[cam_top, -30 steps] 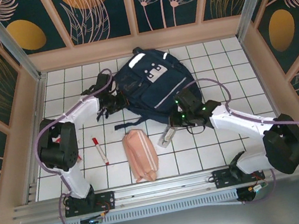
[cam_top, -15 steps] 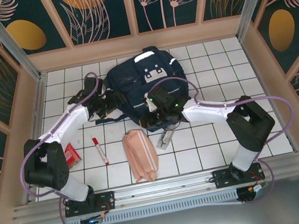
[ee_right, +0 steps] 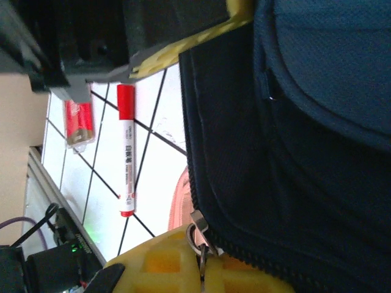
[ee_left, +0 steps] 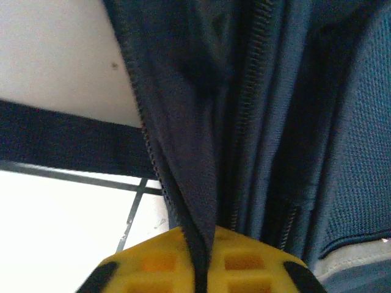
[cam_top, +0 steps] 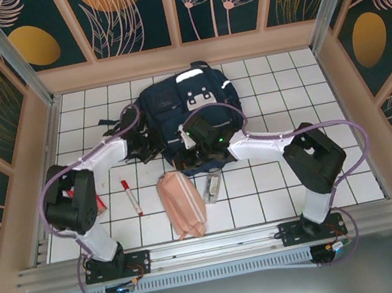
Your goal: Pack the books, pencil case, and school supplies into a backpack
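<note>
The backpack (cam_top: 189, 109) lay at the far middle of the surface (cam_top: 323, 93). The left end effector (ee_left: 198, 259) was clamped on a fold of its fabric beside the zip, and the right end effector (ee_right: 200, 259) pinched the zip pull (ee_right: 197, 221). Opening the bag looked to be the step in hand. The next move called for drawing the pull along the teeth while the left kept the fabric taut. The pencil case (cam_top: 182, 203) and marker (cam_top: 130, 197) lay nearer the arms' bases, unpacked.

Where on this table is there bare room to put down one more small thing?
Bare tiles lie between the backpack and the right wall, and near the front between the clear case and the right arm's base. Crowded: the front left, with pencil case, marker and red pack.
</note>
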